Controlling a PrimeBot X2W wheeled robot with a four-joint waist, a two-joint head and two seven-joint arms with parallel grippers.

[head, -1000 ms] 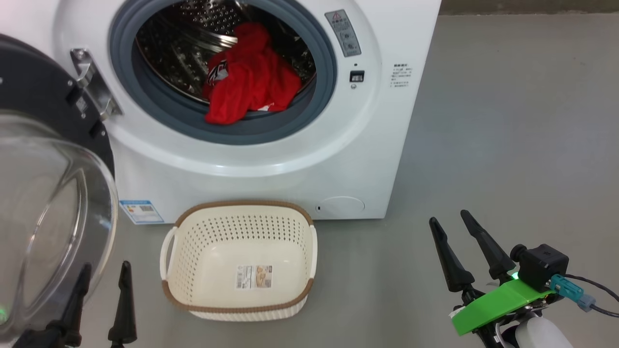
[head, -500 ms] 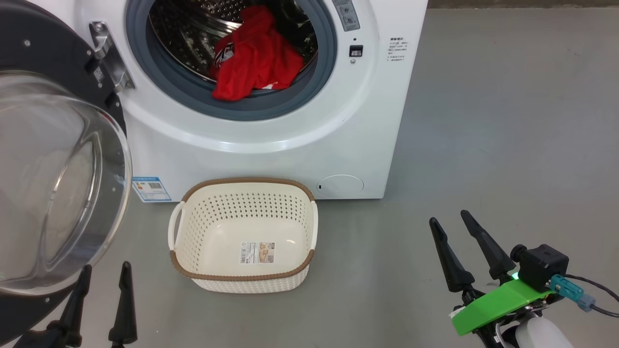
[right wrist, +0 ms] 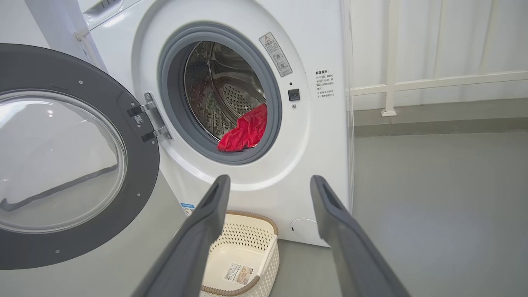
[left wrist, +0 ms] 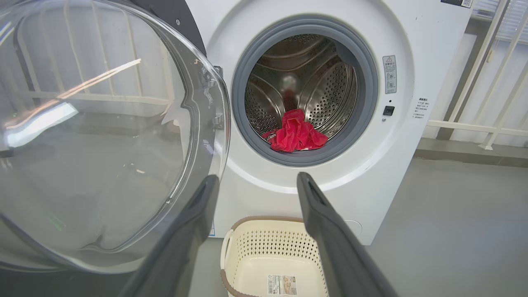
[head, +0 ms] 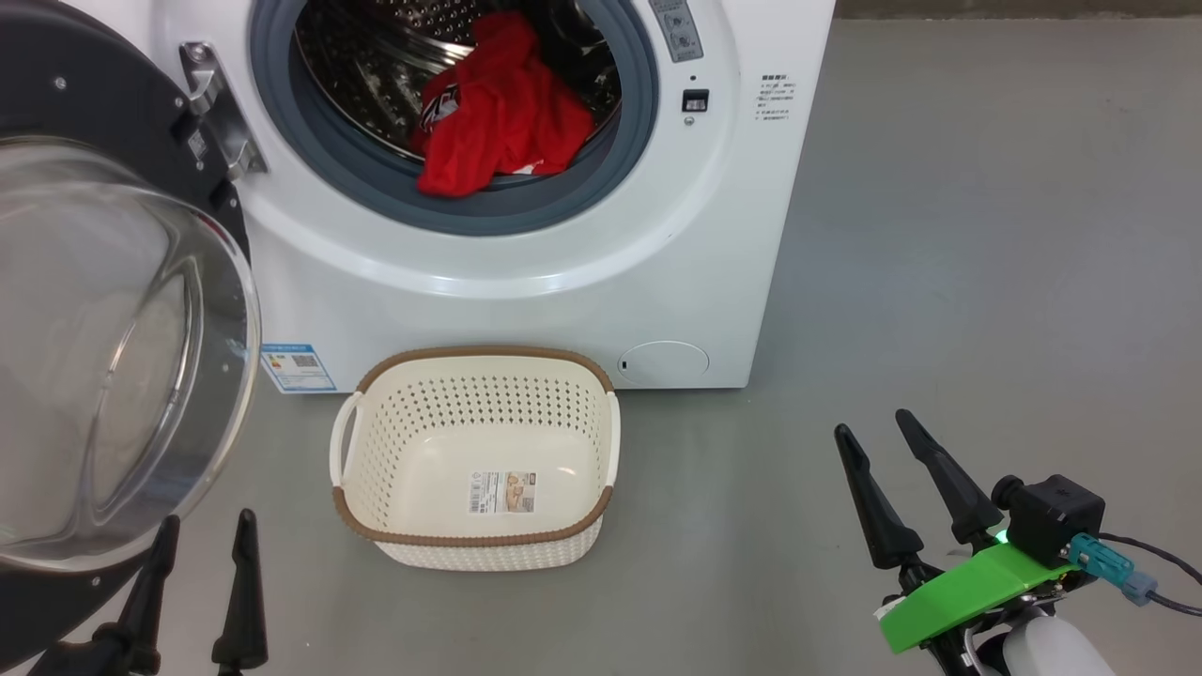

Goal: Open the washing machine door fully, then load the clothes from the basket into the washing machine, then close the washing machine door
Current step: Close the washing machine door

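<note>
Washing machine: white front-loader on a grey floor, porthole uncovered, steel perforated drum and grey rubber ring on show.

Washing machine door: swung wide on its metal hinge at the machine's left, with a black frame and a bulging clear glass bowl turned out into the room.

Clothes: bright red heap with a white patch, lying low at the front of the drum, one fold draped onto the rubber ring.

Basket: cream, perforated and brown-rimmed, upright on the floor just in front of the machine, below the porthole; bare bottom showing a label sticker.

Left claw: low at the left of the head view, just beside the lower edge of the door glass; two dark fingers spread apart, released, gripping nothing.

Right claw: low at the right over the floor, well apart from machine and basket; fingers spread, released, gripping nothing; green bracket at its base.

Machine front: blue label sticker low at the left, small round flap low at the right, just behind the basket's far corner.

Backdrop: white railing behind and to the right of the machine, seen from the right wrist.
</note>
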